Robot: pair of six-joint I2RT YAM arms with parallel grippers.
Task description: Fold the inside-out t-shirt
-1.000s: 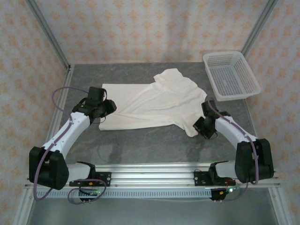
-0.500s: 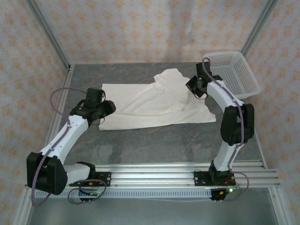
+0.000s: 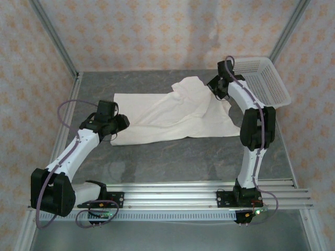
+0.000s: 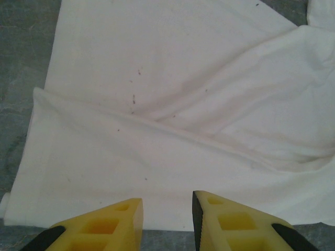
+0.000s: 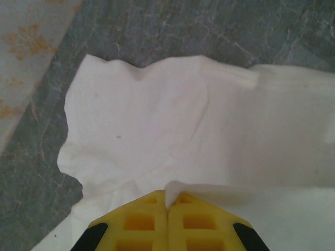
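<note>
Where the t-shirt (image 3: 172, 112) lies spread across the grey bench (image 3: 172, 157), just left of the mesh basket (image 3: 261, 78), the right fingers (image 5: 167, 206) are closed tight. They pinch a raised fold of cloth at the garment's far right side. The left fingers (image 3: 120, 124) stand parted by a narrow gap and hold nothing. They are poised over the shirt's near left edge; they are not touching the cloth.
</note>
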